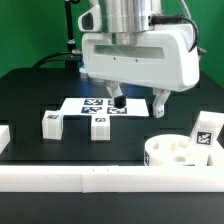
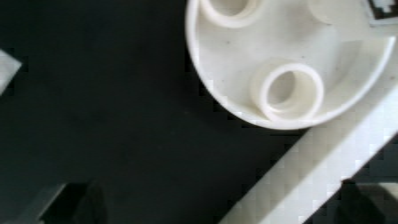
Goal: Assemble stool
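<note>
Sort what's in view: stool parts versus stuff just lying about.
For the job: seat disc, leg at the exterior view's left, middle leg, leg by the seat disc, open gripper.
Just lying about: marker board, border bars.

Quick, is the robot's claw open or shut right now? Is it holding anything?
Gripper: open, holding nothing.

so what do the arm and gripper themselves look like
The wrist is a silver metal cylinder. Below it the gripper has a wide, boxy white housing with rounded corners and two short fingers with dark tips.
</note>
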Tool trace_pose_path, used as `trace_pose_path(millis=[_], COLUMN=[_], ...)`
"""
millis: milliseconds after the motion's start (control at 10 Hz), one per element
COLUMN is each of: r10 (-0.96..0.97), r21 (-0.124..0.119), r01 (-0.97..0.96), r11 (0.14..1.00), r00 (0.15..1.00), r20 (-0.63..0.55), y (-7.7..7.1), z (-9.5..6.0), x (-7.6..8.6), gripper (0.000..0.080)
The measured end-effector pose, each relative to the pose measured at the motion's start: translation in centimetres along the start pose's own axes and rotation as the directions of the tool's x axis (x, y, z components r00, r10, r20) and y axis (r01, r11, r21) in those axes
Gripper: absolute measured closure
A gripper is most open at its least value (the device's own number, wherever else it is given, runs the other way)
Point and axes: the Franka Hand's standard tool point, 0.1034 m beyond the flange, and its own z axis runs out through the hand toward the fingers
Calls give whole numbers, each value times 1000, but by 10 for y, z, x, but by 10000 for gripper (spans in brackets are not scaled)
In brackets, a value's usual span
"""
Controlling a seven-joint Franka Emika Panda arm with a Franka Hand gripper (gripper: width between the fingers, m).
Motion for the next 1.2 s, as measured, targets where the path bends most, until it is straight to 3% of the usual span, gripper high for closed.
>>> trace_pose_path(millis=[300,500,700,900,1200], r10=[-310,-544,-601,-593,-589], r21=[-6,-42,-74,-77,-67], r01=[310,542,597,589,587], r11=[951,839,799,805,807], r00=[951,838,796,803,808], r20=[-7,-36,-66,-59,-26], y=[1,20,45,63,62], z=[1,13,23,23,24], x=[1,1,5,16,12], gripper=[150,150,150,150,150])
